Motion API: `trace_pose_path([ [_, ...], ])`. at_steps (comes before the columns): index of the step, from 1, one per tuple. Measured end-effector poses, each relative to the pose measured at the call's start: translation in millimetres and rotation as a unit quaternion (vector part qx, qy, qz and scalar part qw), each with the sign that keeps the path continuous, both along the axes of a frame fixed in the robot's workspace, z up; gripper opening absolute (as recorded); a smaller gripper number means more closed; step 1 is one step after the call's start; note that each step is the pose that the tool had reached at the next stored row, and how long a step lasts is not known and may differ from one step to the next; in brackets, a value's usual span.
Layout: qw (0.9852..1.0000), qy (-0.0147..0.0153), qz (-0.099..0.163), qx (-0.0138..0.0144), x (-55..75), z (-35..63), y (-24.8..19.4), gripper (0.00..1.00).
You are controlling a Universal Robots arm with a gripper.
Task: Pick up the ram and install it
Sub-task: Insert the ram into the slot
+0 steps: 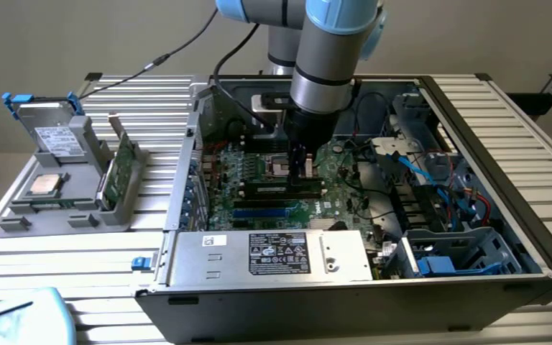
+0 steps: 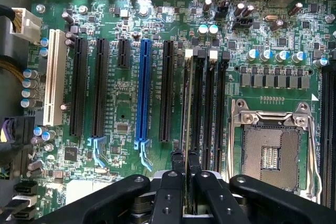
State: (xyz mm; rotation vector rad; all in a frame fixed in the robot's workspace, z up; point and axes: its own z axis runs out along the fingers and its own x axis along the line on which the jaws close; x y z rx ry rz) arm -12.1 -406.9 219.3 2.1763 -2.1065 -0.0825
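Black fingers of the gripper are seen nearest in the wrist view. They are drawn close together and clamped on the ram, which is presented edge-on as a thin pale line running away from the fingertips.

Just beyond, the black memory slots are laid parallel to the held stick. The stick is lined up along the slot closest to the blue expansion slot. Whether its lower edge touches that slot or hangs just above it cannot be told.

Farther off, the green motherboard is spread beneath, and the open processor socket is found beside the memory slots, on the side away from the expansion slots.

In the exterior view the arm is seen reaching down into the open computer case, with the gripper low over the middle of the board. Outside the case, on the exterior view's left, a green board is stood on edge in a grey holder, well apart from the gripper.

The pick-up is judged done and the insertion is judged to be the step in hand. That step is thought to call for the stick to be held square and parallel over its slot, the notch to be matched, the end latches to be open, and the pressure to be applied straight down and evenly.
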Motion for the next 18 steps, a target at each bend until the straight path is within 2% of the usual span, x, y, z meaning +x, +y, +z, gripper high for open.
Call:
trace_pose_path([
  [9,0.9999,0.0004,-0.016,0.0001,0.0,-0.5,0.0,0.14],
  [18,0.9999,0.0005,-0.017,0.0001,0.0,-1.0,0.0,0.14],
])
